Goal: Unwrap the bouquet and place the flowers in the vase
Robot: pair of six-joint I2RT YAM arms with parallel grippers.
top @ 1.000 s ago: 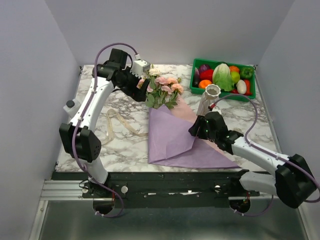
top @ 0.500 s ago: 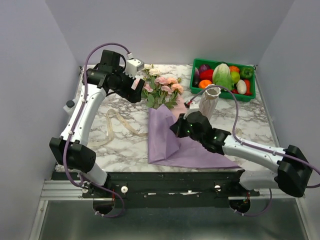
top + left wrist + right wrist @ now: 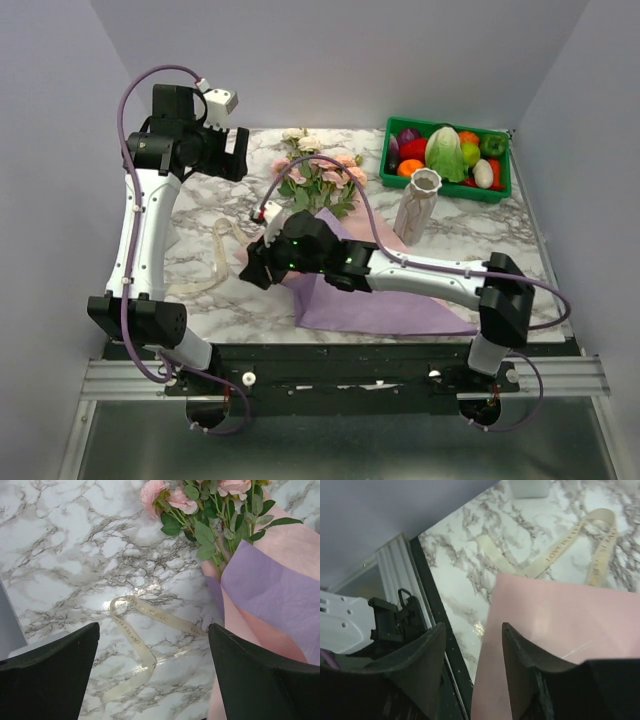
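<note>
The bouquet lies unwrapped on the marble table: the flowers (image 3: 322, 178), pink and cream roses with green leaves (image 3: 202, 510), rest on spread lilac paper (image 3: 385, 305) with a pink sheet (image 3: 560, 620). The off-white vase (image 3: 417, 205) stands upright to their right. My right gripper (image 3: 252, 272) reaches across to the paper's left edge. Its jaws stand apart (image 3: 472, 627), and the pink sheet's edge runs below the gap. My left gripper (image 3: 238, 155) hangs high at the back left, wide open (image 3: 154, 630) over the cream ribbon (image 3: 134, 635), holding nothing.
A green crate (image 3: 440, 185) of plastic vegetables sits at the back right, behind the vase. The loose ribbon (image 3: 225, 255) lies left of the paper. The table's dark front edge (image 3: 432, 630) runs close to my right gripper.
My right arm swept left across the paper, from near the vase to the paper's left edge. My left arm lifted up and back, away from the flowers.
</note>
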